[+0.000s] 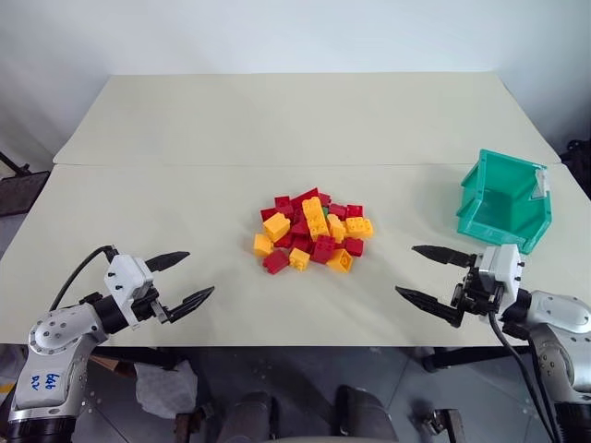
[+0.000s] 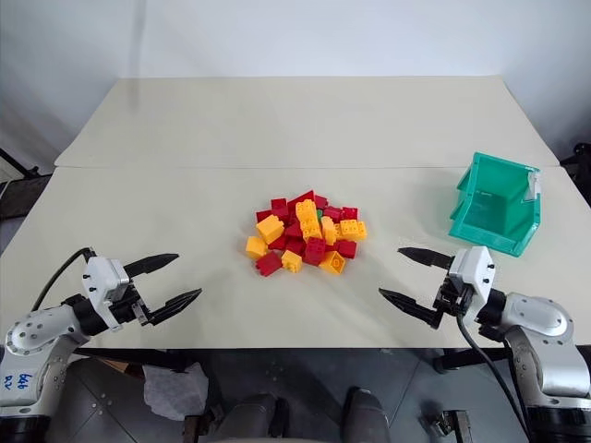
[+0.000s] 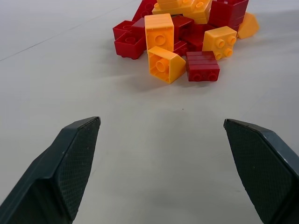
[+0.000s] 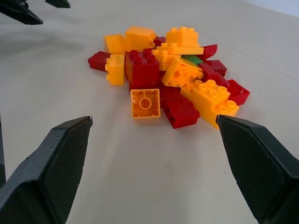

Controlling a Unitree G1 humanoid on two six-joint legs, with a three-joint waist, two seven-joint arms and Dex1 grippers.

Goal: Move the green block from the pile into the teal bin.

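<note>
A pile (image 1: 312,234) of red and yellow-orange toy bricks sits near the middle of a pale table (image 1: 185,194), with the green block (image 4: 192,59) buried in it, only a sliver of green showing between a yellow brick and a red one on the heap's far side. The teal bin (image 1: 503,199) stands well apart, toward the table's right edge, its open front tilted up and a small white label on its rim. At the near edge, the left gripper (image 1: 179,280) and the right gripper (image 1: 432,274) hover on either side of the heap, each pointing inward with black fingers spread wide and holding nothing.
</note>
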